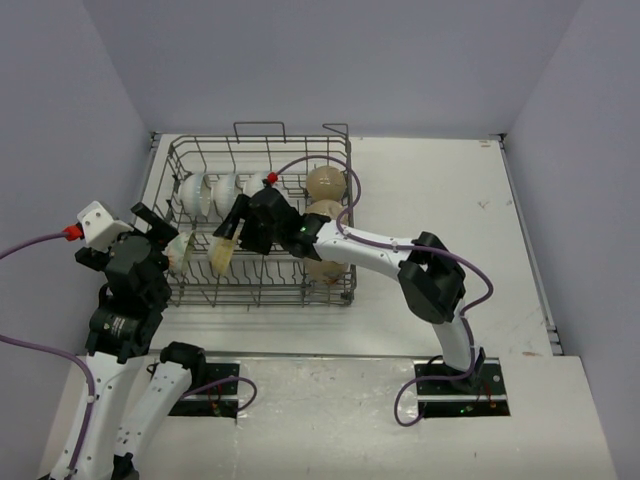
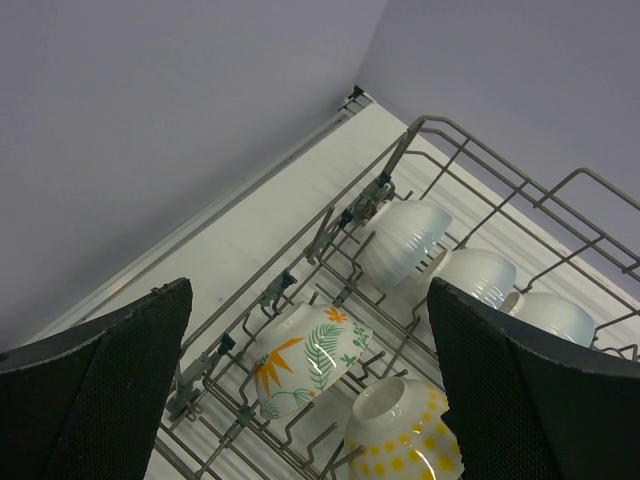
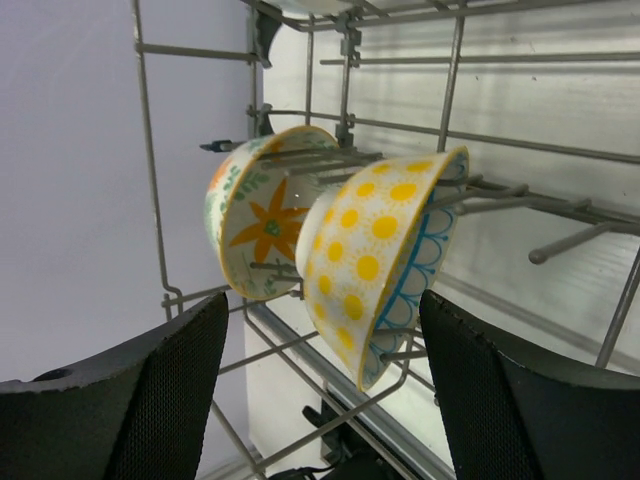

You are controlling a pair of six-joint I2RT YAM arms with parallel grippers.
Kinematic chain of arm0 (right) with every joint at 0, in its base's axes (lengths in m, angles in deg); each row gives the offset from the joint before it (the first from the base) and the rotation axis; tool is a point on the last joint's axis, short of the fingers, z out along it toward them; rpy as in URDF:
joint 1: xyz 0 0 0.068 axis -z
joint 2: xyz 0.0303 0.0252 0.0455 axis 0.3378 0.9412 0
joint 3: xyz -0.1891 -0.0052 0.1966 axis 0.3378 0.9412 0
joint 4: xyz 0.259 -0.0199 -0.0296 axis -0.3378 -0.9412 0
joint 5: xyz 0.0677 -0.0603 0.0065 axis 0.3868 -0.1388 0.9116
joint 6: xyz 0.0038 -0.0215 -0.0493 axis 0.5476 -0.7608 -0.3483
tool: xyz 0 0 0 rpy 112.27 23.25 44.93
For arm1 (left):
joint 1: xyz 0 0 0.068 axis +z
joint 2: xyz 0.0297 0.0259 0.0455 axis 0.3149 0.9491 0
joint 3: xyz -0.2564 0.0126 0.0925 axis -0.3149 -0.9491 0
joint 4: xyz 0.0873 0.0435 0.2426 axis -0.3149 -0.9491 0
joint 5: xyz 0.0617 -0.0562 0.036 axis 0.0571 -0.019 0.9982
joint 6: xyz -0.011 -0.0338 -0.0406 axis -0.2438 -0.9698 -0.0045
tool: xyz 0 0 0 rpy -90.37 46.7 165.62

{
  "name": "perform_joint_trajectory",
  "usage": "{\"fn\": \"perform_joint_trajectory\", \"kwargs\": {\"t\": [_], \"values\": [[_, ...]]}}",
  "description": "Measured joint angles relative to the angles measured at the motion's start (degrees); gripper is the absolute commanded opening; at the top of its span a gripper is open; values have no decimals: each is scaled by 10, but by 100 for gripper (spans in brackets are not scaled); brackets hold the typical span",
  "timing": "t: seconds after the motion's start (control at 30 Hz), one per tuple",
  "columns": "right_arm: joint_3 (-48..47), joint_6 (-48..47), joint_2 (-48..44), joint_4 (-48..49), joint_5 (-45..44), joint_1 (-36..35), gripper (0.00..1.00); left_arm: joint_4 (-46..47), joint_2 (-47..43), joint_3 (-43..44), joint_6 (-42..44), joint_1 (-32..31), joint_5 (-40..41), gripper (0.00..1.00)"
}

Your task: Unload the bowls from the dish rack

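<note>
- Both right fingers [image 3: 140,400] spread wide, straddling the yellow dotted bowl [image 3: 385,260]; contact unclear, nothing gripped; seemingly lined up to pinch it by the rim.
- Wide-open left fingers [image 2: 100,380] hovering empty above the floral bowl [image 2: 305,355], probably on standby.
- Bowls propped on edge between tines, as for draining.
- Dish rack [image 1: 280,298] toward the far left corner of the table [image 1: 450,200].

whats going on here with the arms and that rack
Two robot arms are unloading bowls from a wire dish rack. The right gripper is inside it, open, jaws either side of the yellow dotted bowl, not closed on it. The left gripper hangs open at the rack's left end. No bowl is out yet.
</note>
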Motion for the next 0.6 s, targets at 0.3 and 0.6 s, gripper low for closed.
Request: {"fn": "perform_joint_trajectory", "kwargs": {"t": [0.3,0.6], "values": [[-23,-12,1,-3,4,4,78,0,-1,0,4,-3,0,100],[-14,0,1,7,21,4,77,0,-2,0,4,-3,0,100]]}}
